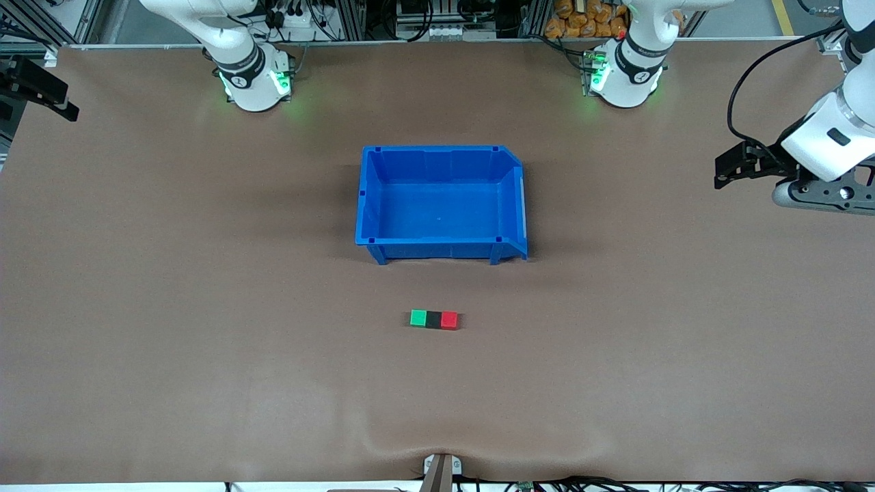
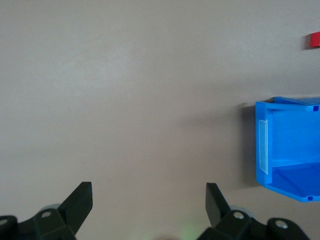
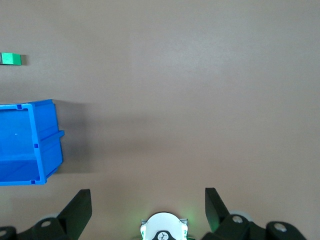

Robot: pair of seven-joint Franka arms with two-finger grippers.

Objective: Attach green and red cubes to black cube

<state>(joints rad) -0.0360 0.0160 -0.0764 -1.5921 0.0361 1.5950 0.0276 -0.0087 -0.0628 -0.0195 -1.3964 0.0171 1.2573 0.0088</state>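
Observation:
The green cube [image 1: 418,318], the black cube [image 1: 433,319] and the red cube [image 1: 449,320] lie in one touching row on the brown table, black in the middle, nearer to the front camera than the blue bin [image 1: 437,148]. My left gripper [image 1: 719,172] is open and empty, high over the left arm's end of the table. Its wrist view shows the gripper [image 2: 149,200], the red cube [image 2: 314,39] and the bin [image 2: 263,145]. My right gripper [image 3: 147,202] is open and empty, high over the right arm's end; its wrist view shows the green cube [image 3: 10,59].
The blue bin is empty and stands mid-table between the cubes and the arm bases; it also shows in the right wrist view [image 3: 47,135]. The right arm's base [image 3: 162,227] is below the right gripper. Cables run along the table's edges.

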